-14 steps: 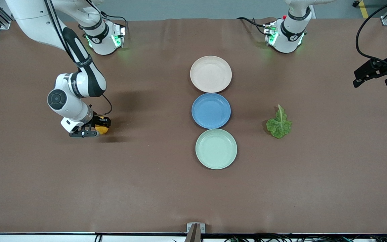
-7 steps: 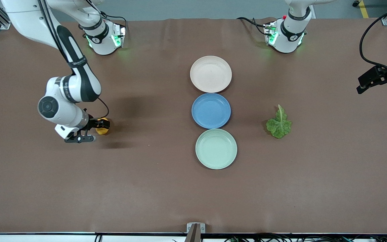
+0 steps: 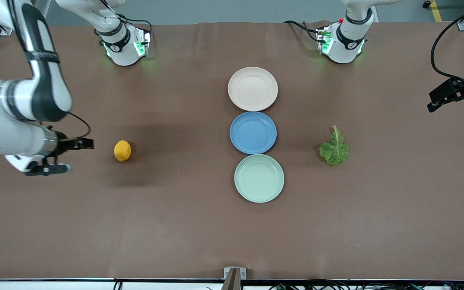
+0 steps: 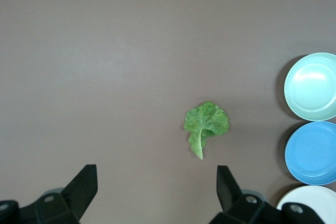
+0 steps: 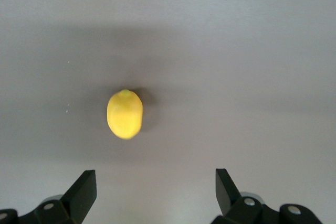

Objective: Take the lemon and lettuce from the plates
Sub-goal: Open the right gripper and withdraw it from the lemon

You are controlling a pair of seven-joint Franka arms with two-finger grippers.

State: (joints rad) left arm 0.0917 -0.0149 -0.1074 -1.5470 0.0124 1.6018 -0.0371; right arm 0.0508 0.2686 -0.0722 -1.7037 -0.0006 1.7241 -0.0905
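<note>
On the table (image 3: 199, 225) you see the lemon (image 3: 122, 150) lying free; right gripper (image 3: 71, 155) and left gripper (image 3: 445, 96) both stand apart, empty.

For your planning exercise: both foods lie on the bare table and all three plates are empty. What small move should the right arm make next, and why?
Probably keep lifting the right gripper clear, jaws open. The lemon rests alone on the table, the lettuce lies off the plates too, and the left gripper waits open.
</note>
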